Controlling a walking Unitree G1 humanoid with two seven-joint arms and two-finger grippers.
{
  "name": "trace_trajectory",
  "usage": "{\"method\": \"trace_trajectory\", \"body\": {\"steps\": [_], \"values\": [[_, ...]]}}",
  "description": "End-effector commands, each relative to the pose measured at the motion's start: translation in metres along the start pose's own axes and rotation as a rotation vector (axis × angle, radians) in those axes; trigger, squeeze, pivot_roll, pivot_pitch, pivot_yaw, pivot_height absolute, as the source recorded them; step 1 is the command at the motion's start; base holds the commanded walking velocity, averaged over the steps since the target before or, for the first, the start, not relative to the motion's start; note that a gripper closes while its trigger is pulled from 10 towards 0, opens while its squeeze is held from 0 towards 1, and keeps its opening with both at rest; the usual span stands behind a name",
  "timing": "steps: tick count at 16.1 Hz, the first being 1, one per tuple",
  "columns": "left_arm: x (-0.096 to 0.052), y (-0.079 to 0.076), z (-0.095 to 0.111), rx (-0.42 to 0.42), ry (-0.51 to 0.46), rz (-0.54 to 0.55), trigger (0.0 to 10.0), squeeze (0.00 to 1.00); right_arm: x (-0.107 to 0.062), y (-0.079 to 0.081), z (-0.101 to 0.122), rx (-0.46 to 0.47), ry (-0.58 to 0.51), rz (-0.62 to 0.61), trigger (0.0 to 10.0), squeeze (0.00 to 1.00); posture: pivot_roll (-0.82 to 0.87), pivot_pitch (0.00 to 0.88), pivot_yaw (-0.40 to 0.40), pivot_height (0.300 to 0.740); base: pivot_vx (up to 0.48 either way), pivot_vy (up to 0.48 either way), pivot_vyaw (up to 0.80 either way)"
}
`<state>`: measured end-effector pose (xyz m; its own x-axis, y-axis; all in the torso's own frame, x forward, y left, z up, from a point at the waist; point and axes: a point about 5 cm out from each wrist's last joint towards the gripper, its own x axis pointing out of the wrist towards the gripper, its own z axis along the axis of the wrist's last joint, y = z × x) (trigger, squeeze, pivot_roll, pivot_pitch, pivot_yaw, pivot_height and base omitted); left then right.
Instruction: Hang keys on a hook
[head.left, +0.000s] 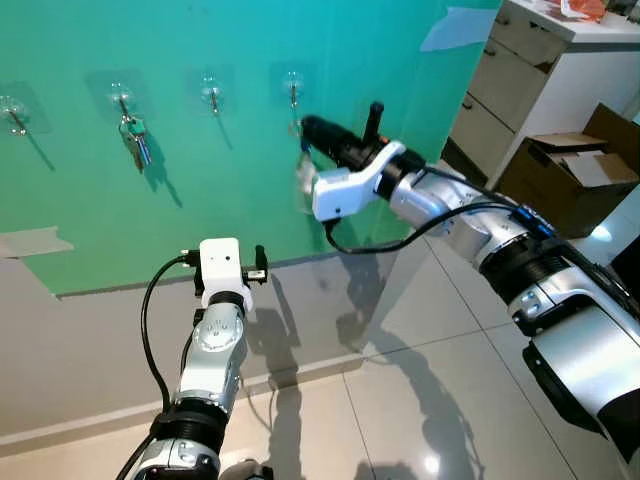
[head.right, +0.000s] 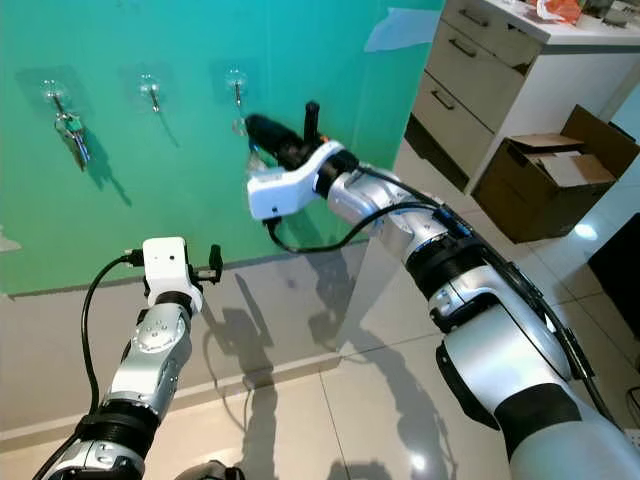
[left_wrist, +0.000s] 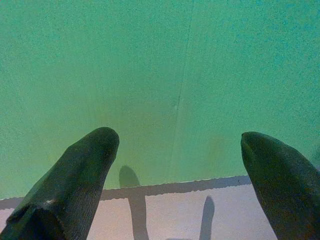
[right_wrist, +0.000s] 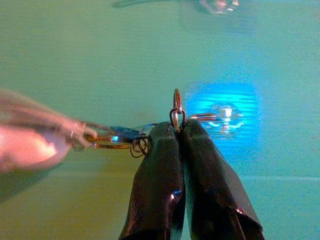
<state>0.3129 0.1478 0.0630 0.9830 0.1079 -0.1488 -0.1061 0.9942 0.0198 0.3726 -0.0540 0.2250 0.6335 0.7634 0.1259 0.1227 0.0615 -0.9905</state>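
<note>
We have the right gripper (right_wrist: 177, 131) raised to the green wall panel (head.left: 240, 200), its two black fingers pressed together on the small key ring (right_wrist: 177, 107) at their tips. The rest of the bunch of keys (right_wrist: 107, 137) trails off to one side with a pale fob (right_wrist: 27, 145), blurred in the right wrist view. The ring sits just beside a clear adhesive hook (right_wrist: 222, 114), the one nearest the panel's right edge (head.left: 293, 92); we cannot tell whether the ring touches its metal prong.

To do this step well, we judge we should keep the pinch firm, turn the ring so its opening faces the prong's tip, carry it over that tip, then lower until the hook takes the weight before we spread the fingers. The dangling keys may swing, so slow travel helps.

Another key set (head.left: 135, 138) already hangs on a hook (head.left: 122, 100) nearer the panel's left edge. The left gripper (left_wrist: 175, 165) hovers low before the panel's bottom edge, fingers spread, holding nothing.

We can read no brand, label or writing anywhere.
</note>
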Motion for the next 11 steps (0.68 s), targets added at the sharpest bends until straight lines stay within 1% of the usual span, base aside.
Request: {"method": "trace_trajectory", "body": {"steps": [1,5,8,11], "values": [[0.0,-0.002,0.001,0.004,0.002,0.002,10.0,0.0,0.002,-0.006,0.0,-0.019,-0.015,-0.019,10.0,0.0,-0.05,0.0,-0.051,0.74,0.0,0.0,0.0],[0.001,-0.002,0.001,0.005,0.002,0.0,10.0,0.0,0.003,-0.017,0.0,-0.063,-0.031,-0.056,10.0,0.0,-0.06,0.0,-0.046,0.74,0.0,0.0,0.0],[0.002,-0.004,0.002,0.005,0.001,-0.006,10.0,0.0,0.004,-0.019,-0.001,-0.095,-0.032,-0.075,10.0,0.0,-0.06,0.0,-0.045,0.74,0.0,0.0,0.0],[0.0,-0.004,0.001,0.005,0.0,-0.007,10.0,0.0,0.006,-0.022,-0.001,-0.108,-0.037,-0.089,10.0,0.0,-0.05,0.0,-0.047,0.74,0.0,0.0,0.0]]}}
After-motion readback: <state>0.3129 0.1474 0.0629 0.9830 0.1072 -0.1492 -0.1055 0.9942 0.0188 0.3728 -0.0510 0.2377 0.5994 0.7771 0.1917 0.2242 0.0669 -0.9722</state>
